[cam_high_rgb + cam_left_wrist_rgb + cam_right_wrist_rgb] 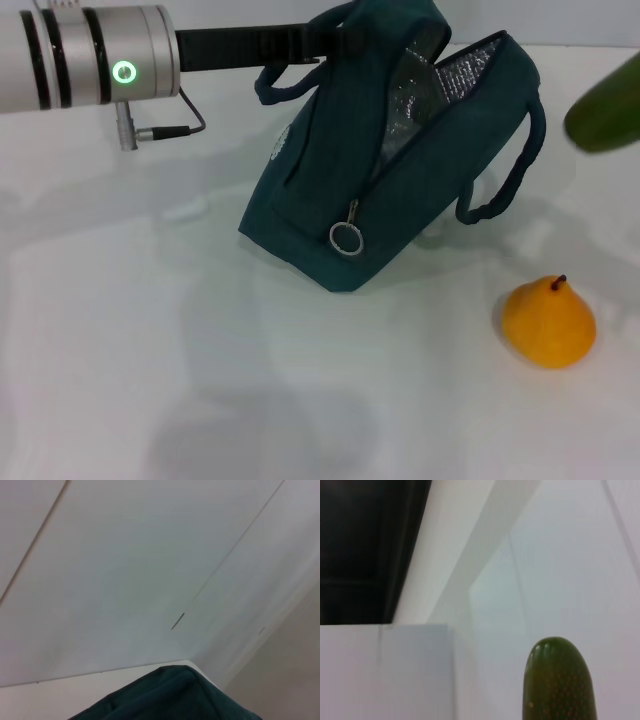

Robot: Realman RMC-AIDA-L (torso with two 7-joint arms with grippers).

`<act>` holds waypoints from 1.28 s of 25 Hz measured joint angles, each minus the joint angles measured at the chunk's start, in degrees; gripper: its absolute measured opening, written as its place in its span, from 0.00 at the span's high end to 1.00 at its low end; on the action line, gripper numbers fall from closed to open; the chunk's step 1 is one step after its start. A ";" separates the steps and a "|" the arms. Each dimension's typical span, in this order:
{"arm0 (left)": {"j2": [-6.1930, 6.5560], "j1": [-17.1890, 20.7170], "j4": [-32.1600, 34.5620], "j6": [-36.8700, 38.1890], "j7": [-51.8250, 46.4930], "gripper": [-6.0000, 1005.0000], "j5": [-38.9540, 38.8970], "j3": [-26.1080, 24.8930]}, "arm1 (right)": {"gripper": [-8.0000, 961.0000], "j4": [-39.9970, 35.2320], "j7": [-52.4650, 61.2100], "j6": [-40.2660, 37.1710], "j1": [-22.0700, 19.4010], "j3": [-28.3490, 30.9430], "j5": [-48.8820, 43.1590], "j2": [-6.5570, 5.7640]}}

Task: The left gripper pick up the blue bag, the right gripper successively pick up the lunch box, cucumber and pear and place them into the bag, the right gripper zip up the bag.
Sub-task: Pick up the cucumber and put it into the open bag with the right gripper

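Note:
The blue bag (430, 190) hangs tilted, its lower corner near the white table, and its mouth gapes open on silver lining. My left gripper (335, 40) reaches in from the left and is shut on the bag's top edge by a handle; the left wrist view shows mostly white surfaces, with a patch of the bag's fabric (170, 695) at the bottom. The zipper's ring pull (347, 238) dangles on the near side. The cucumber (607, 110) floats above the table at the right edge, and its tip (560, 680) stands close before my right wrist camera, so my right gripper holds it, out of frame. The pear (548, 322) sits on the table, front right. The lunch box is hidden.
The white table (200, 350) stretches bare in front of and to the left of the bag. My left forearm (90, 55), with its green light and a cable, crosses the upper left. A loose bag handle (515, 170) hangs toward the cucumber's side.

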 joint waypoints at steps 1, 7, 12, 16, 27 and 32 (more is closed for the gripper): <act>-0.03 0.01 0.00 0.03 -0.06 0.93 0.00 0.02 | 0.43 1.51 -2.75 0.60 0.19 0.00 0.82 0.00; -0.17 0.42 0.00 0.27 -0.86 0.93 -0.01 0.32 | 0.43 6.17 -16.86 9.26 3.73 -1.31 2.07 0.26; -0.20 0.51 -0.01 0.70 -1.04 0.93 -0.03 0.38 | 0.43 6.18 -17.89 14.89 8.52 -5.36 1.89 0.20; -0.21 0.61 -0.08 0.71 -1.22 0.93 -0.01 0.38 | 0.43 5.27 -18.21 16.01 11.28 -6.68 2.03 0.30; -0.18 0.70 -1.40 0.70 -0.97 0.93 -0.31 0.36 | 0.43 9.00 -21.61 31.09 12.36 -13.82 2.25 0.42; -0.19 0.68 -1.49 0.70 -0.96 0.93 -0.28 0.36 | 0.43 12.47 -26.33 32.74 12.38 -13.70 3.32 0.71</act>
